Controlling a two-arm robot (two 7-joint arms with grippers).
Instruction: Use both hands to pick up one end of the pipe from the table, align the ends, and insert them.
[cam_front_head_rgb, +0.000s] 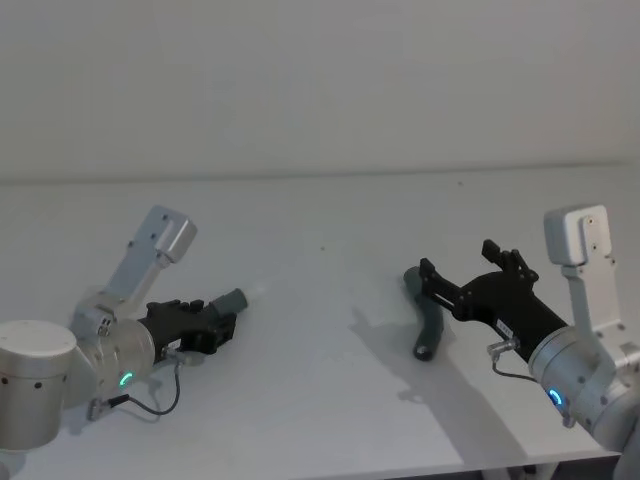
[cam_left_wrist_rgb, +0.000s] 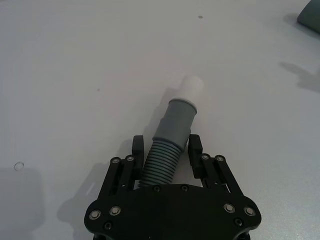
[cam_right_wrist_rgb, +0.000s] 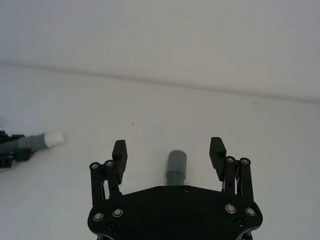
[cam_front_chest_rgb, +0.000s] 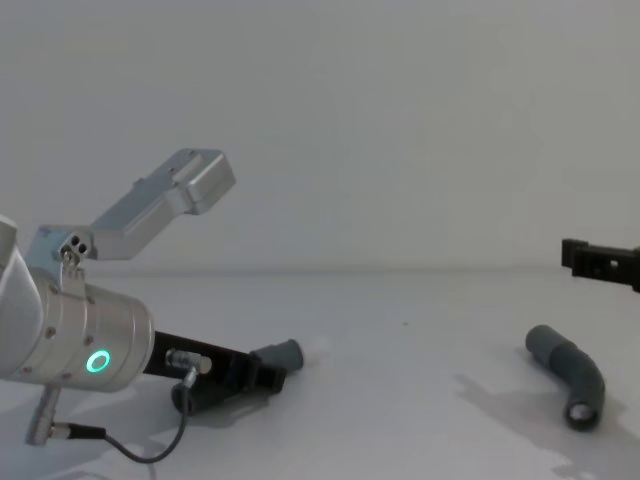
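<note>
On the table (cam_front_head_rgb: 320, 230), my left gripper (cam_left_wrist_rgb: 166, 146) is low at the left, partly open around the ribbed elbow of one pipe piece (cam_left_wrist_rgb: 172, 132). That piece's grey cuff and whitish tip (cam_left_wrist_rgb: 192, 86) stick out past the fingers, toward the middle of the table. The same piece (cam_front_head_rgb: 232, 300) and left gripper (cam_front_head_rgb: 205, 328) also show in the head view. The other pipe piece (cam_front_head_rgb: 430, 322) lies bent on the table at the right. My right gripper (cam_right_wrist_rgb: 168, 149) hovers open above it, fingers wide on either side of its plain grey cuff (cam_right_wrist_rgb: 176, 166). In the chest view that piece (cam_front_chest_rgb: 570, 370) lies well below the right fingers (cam_front_chest_rgb: 600, 260).
A pale wall rises behind the table's far edge (cam_front_head_rgb: 320, 178). The table's front edge (cam_front_head_rgb: 400, 468) runs close under both arms. Bare surface lies between the two pipe pieces.
</note>
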